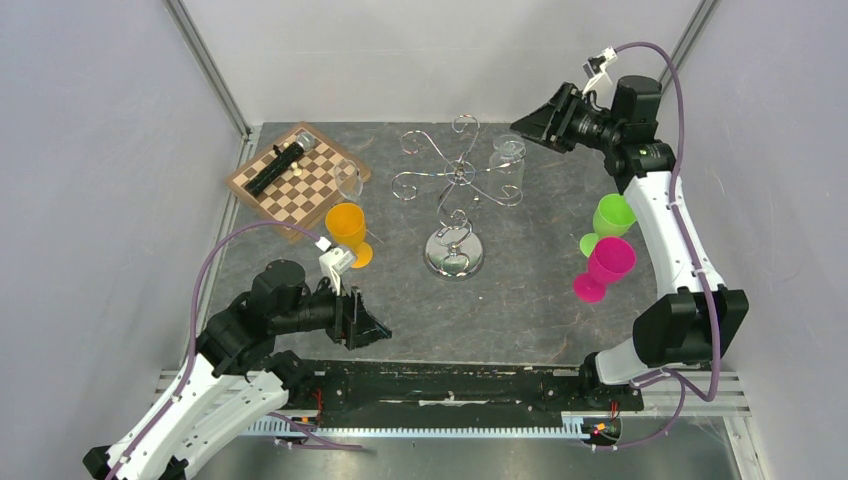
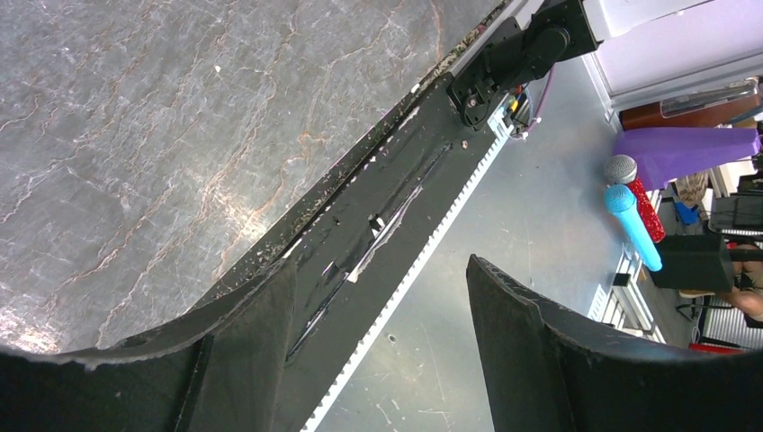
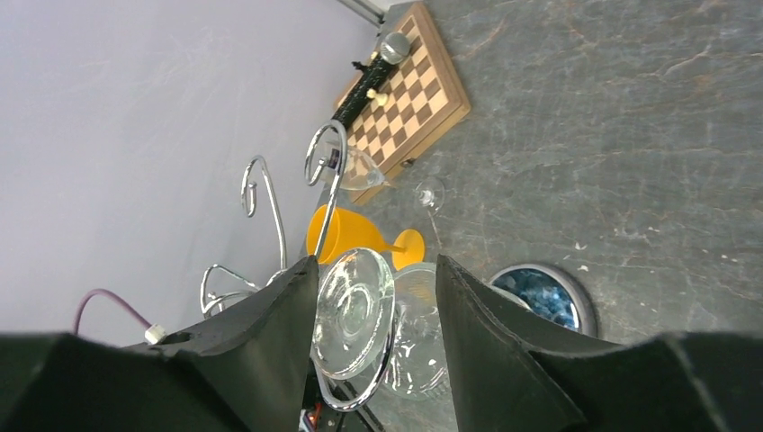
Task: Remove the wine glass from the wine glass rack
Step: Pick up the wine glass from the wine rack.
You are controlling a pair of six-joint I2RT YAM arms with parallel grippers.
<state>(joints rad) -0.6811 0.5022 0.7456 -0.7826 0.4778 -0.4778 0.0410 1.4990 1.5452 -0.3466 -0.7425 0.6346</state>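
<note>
The chrome wine glass rack (image 1: 455,180) stands mid-table on its round domed base (image 1: 454,252). A clear wine glass (image 1: 508,160) hangs upside down from its right scroll arm. My right gripper (image 1: 525,128) is open just right of and behind that glass. In the right wrist view the glass foot (image 3: 353,310) lies between my open fingers (image 3: 376,270), close to the left one, resting in the wire loop, with the bowl (image 3: 418,337) below it. My left gripper (image 1: 375,330) is open and empty near the table's front edge, and its wrist view (image 2: 380,265) shows the mounting rail.
An orange goblet (image 1: 348,228) and a second clear glass (image 1: 349,180) stand left of the rack. A chessboard (image 1: 297,180) with a black microphone (image 1: 277,167) lies at the back left. Green (image 1: 612,218) and pink (image 1: 608,265) goblets stand at the right by my right arm.
</note>
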